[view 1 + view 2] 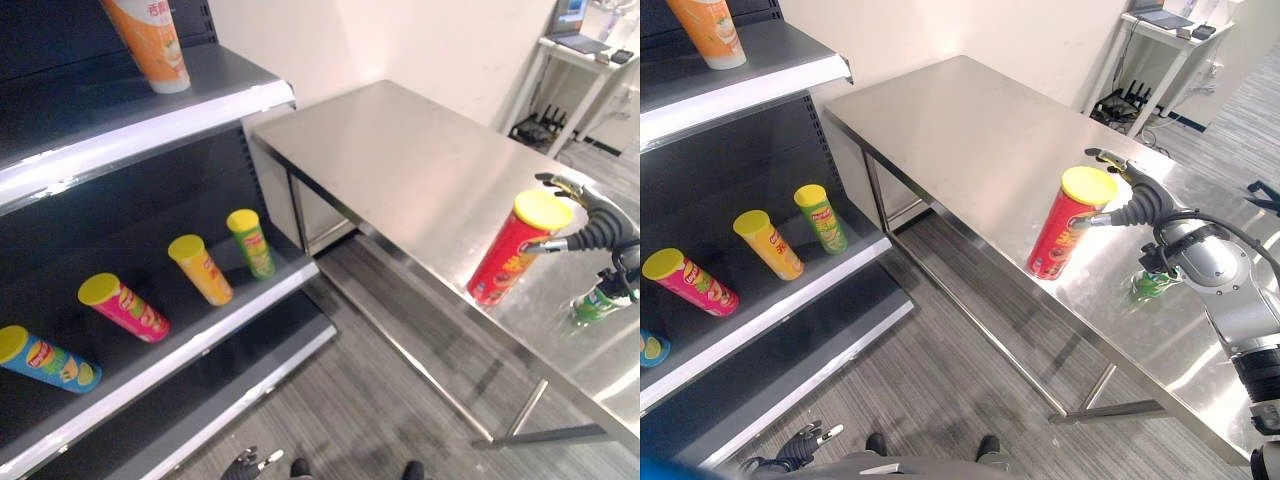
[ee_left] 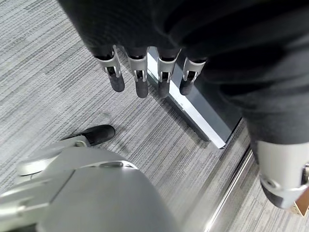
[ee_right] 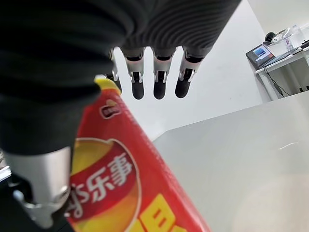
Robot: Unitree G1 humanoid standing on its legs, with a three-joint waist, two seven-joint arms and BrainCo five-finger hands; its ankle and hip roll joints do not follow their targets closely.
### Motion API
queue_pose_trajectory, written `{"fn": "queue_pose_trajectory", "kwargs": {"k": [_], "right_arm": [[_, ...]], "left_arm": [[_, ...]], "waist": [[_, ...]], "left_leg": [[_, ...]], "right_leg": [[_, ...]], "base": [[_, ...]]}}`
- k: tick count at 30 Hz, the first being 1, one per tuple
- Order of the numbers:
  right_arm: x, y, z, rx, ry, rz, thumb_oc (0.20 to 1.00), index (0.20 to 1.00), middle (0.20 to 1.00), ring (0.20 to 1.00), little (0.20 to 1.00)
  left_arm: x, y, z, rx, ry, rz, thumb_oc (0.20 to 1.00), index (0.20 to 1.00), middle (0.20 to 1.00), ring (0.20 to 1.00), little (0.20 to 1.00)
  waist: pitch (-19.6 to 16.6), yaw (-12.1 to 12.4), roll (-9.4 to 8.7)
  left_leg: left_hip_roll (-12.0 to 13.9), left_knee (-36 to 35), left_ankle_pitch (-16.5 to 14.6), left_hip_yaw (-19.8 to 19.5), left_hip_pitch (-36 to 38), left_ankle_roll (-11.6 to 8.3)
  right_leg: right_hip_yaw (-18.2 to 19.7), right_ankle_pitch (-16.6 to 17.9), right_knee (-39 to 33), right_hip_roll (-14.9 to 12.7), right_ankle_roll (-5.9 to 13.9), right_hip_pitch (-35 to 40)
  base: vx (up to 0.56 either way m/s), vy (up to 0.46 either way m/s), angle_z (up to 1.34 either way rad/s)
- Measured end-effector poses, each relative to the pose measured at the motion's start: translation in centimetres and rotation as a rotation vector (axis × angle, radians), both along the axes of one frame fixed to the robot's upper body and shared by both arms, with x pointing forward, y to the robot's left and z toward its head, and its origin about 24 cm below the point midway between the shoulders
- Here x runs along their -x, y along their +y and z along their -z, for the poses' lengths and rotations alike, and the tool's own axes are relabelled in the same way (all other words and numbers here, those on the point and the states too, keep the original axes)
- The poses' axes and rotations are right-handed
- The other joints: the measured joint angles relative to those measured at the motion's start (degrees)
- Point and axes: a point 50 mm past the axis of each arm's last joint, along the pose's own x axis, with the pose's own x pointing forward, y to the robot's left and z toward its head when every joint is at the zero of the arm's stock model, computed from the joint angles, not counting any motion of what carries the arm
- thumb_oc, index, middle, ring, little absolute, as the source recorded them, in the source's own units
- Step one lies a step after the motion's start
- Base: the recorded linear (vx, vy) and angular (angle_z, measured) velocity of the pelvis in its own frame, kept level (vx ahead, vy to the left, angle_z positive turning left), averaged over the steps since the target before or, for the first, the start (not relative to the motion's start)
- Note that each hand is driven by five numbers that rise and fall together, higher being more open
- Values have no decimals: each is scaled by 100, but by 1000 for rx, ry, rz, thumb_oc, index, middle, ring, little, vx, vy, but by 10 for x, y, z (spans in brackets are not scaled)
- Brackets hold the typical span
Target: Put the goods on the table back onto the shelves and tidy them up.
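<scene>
A red chip can with a yellow lid (image 1: 515,250) stands upright near the front edge of the steel table (image 1: 400,160). My right hand (image 1: 1140,200) reaches round its top from the right. In the right wrist view the fingers (image 3: 159,82) stretch straight past the red can (image 3: 125,183), with the thumb on its other side. A small green can (image 1: 1155,283) stands on the table under that wrist. On the lower shelf (image 1: 200,340) stand a green can (image 1: 251,243), a yellow can (image 1: 201,269), a pink can (image 1: 124,307) and a blue can (image 1: 45,360). My left hand (image 1: 250,463) hangs low, fingers (image 2: 140,77) relaxed.
An orange can (image 1: 150,40) stands on the upper shelf. A white desk with a laptop (image 1: 580,45) stands at the back right. Grey floor lies between the shelf unit and the table.
</scene>
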Motion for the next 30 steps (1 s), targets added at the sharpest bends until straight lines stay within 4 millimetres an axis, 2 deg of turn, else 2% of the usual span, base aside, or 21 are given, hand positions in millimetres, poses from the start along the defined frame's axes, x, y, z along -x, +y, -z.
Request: {"fn": "queue_pose_trajectory", "kwargs": {"k": [13,22,23,24,25,26,30], "right_arm": [[-8,14,2,23,40,-65,1000,1000,1000,1000,1000],[-13,15,6,34,72,-72,1000,1000,1000,1000,1000],[-13,15,6,33,73,-70,934,934,934,934,934],[-14,14,6,33,74,-69,780,780,780,780,780],[-14,14,6,33,74,-68,313,313,313,313,313],[-14,14,5,33,70,-69,200,200,200,200,200],[-14,14,5,33,72,-66,200,200,200,200,200]], "left_arm": [[0,-1,0,3,-3,2,1000,1000,1000,1000,1000],[0,-1,0,3,0,2,1000,1000,1000,1000,1000],[0,-1,0,3,-1,2,1000,1000,1000,1000,1000],[0,-1,0,3,0,2,1000,1000,1000,1000,1000],[0,-1,0,3,0,2,1000,1000,1000,1000,1000],[0,-1,0,3,0,1,1000,1000,1000,1000,1000],[0,-1,0,3,1,1,1000,1000,1000,1000,1000]], "waist": [[2,90,-14],[4,93,-92],[4,93,-94],[4,93,-95],[3,92,-96],[3,88,-96],[-2,89,-105]], "left_leg": [[-1,0,0,-20,2,0],[-1,0,0,-65,10,0],[-1,0,0,-66,10,0],[0,0,1,-67,10,0],[0,0,1,-67,10,0],[0,1,1,-68,11,0],[-2,1,1,-71,11,0]], "right_leg": [[-18,1,15,-1,-1,17],[-75,-7,12,-4,6,61],[-75,-6,13,-4,6,61],[-76,-7,13,-3,6,61],[-77,-6,13,-3,6,61],[-78,-6,14,-3,6,62],[-82,-6,15,-4,6,63]], "base": [[0,0,1],[0,0,2],[0,0,0],[0,0,0],[0,0,0],[0,0,0],[0,0,0]]}}
